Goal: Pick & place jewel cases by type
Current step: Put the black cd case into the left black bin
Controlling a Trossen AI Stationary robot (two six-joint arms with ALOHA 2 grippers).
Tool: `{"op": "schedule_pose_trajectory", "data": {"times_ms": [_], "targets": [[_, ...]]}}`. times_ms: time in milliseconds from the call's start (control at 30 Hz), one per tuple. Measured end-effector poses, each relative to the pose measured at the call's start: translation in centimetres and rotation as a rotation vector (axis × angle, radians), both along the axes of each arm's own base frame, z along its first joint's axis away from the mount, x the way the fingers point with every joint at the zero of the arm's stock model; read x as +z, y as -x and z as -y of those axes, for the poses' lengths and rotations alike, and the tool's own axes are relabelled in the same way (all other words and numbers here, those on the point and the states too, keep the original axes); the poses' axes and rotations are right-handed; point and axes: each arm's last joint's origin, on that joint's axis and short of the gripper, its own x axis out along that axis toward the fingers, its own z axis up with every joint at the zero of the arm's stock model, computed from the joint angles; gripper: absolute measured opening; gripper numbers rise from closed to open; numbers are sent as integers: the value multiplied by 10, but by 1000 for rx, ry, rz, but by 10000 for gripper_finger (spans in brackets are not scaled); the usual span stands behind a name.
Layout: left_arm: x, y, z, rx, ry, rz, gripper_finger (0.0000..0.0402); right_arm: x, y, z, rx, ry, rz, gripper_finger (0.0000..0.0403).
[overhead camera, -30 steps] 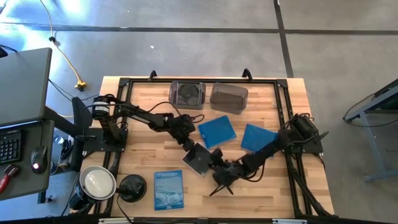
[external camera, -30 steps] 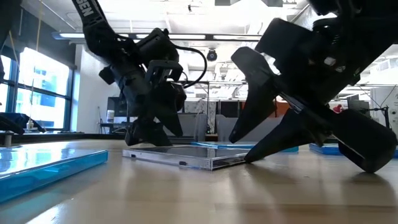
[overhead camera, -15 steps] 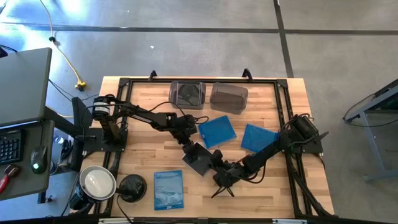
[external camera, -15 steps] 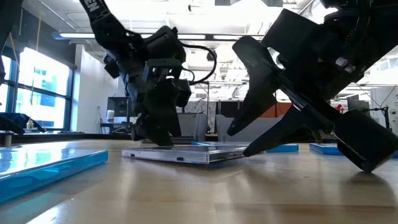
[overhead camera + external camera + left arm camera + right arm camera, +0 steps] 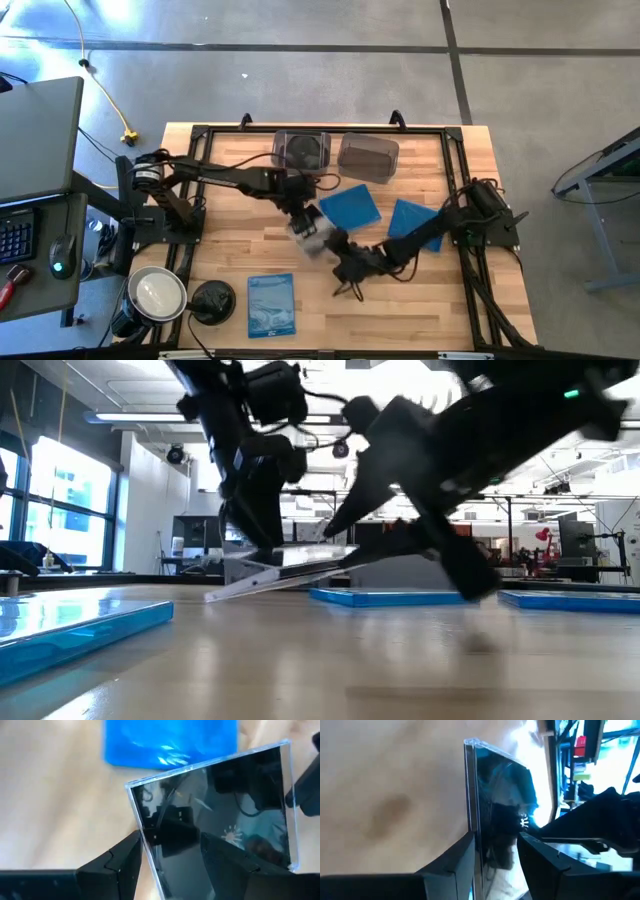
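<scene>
Low view only: clear jewel case [image 5: 285, 568] tilted

The table's middle is blocked by both arms meeting over a tilted clear jewel case [image 5: 310, 232]. Two blue cases [image 5: 350, 209] lie just behind. Open wood is left toward the front right corner [image 5: 440, 310].

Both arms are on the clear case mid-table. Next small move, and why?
Probably both grippers keep hold. The clear jewel case is tilted off the table, each gripper's fingers straddle an edge, and both arms are carrying it together toward the tubs.
</scene>
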Motion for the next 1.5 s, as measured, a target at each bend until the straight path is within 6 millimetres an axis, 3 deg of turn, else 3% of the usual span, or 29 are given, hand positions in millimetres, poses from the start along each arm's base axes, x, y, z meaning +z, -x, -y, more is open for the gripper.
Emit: {"op": "schedule_pose_trajectory", "data": {"times_ms": [233,400,567,700,867,1100,1267,1500], "targets": [[48,-3,-20,88,-327,-64,193,8,-17,57,-111,203,-38,142],[85,-2,-56,188,-477,-63,193,28,-26,110,-198,249,22,142],[111,6,-101,290,-501,-36,193,51,-27,151,-231,258,132,142],[116,13,-125,313,-448,-11,193,65,-25,163,-193,269,157,142],[117,18,-142,327,-430,25,193,84,-20,174,-151,316,195,142],[122,13,-146,297,-485,93,193,110,-14,188,-80,314,287,142],[124,12,-147,282,-503,109,193,132,-20,196,-59,314,347,141],[138,24,-151,330,-556,132,192,151,-27,208,-66,292,372,141]]}}
